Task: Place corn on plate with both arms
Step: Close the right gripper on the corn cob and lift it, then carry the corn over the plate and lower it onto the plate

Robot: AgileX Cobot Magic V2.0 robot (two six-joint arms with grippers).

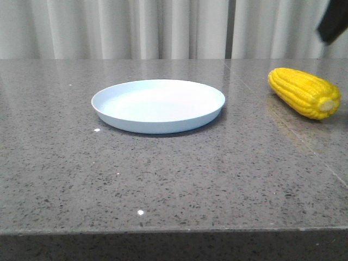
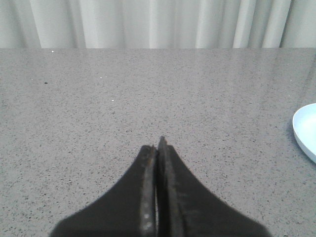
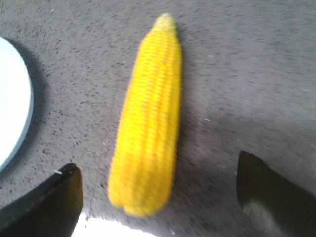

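plate [image 1: 158,105] bare, corn [image 1: 303,92] beside (on table)

We are seeing the corn [image 3: 148,118] lying on the table [image 3: 247,74] between the right gripper's [image 3: 158,192] spread fingers, the plate [image 3: 12,103] nearby.

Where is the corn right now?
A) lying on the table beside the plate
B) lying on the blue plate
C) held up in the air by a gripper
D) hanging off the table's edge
A: the corn lies on the table to the right of the empty plate, and the right gripper is open above it, not touching.
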